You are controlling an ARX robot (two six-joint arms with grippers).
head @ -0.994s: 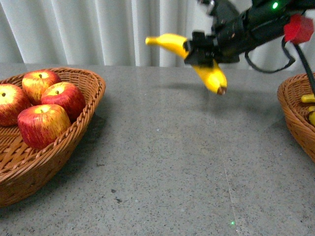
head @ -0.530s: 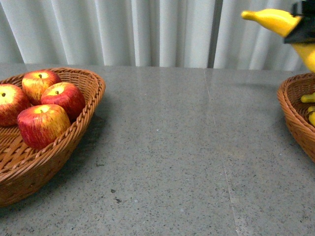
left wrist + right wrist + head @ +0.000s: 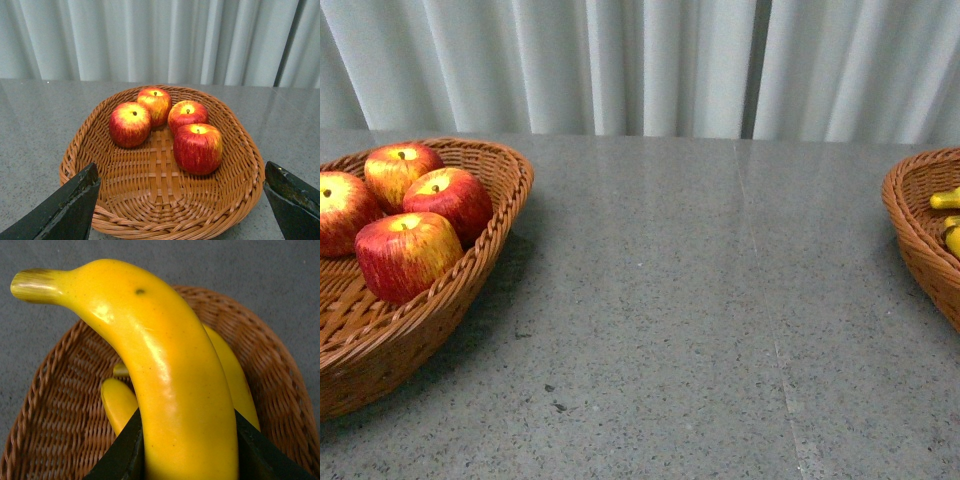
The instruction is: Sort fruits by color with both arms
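My right gripper is shut on a long yellow banana and holds it above a wicker basket in which other bananas lie. In the front view neither arm shows; only that basket's rim and banana tips appear at the right edge. Several red-and-yellow apples sit in a wicker basket at the left. My left gripper is open and empty, its fingertips spread near that basket's front rim, the apples beyond.
A grey speckled tabletop lies between the two baskets. White pleated curtains hang behind the table.
My right arm has carried the banana rightward, out of the front view, to above the right basket. The apples and the left basket have not moved.
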